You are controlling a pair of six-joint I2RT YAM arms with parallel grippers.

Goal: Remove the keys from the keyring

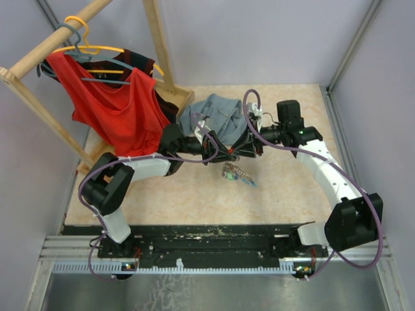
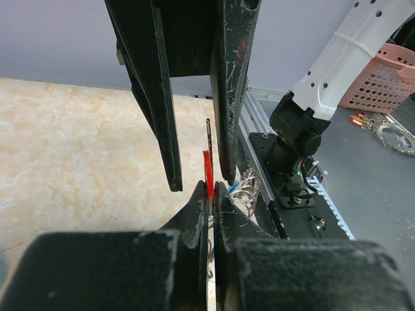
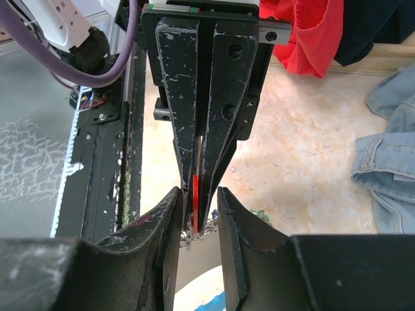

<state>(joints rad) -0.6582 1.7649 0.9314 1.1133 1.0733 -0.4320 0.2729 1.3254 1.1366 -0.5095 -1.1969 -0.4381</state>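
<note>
tabletop (image 1: 181, 201), left claw (image 2: 209, 189) opposite right claw (image 3: 198, 192)

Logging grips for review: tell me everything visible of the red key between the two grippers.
The red key shows edge-on: a thin red plastic head with a slim, dark metal blade rising from it. It stands upright above the table, pinched at the head by the shut left gripper. The right gripper, open, straddles it with no contact visible. Silvery rings hang close beside it.

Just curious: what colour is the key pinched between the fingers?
The key is red; left wrist view.
</note>
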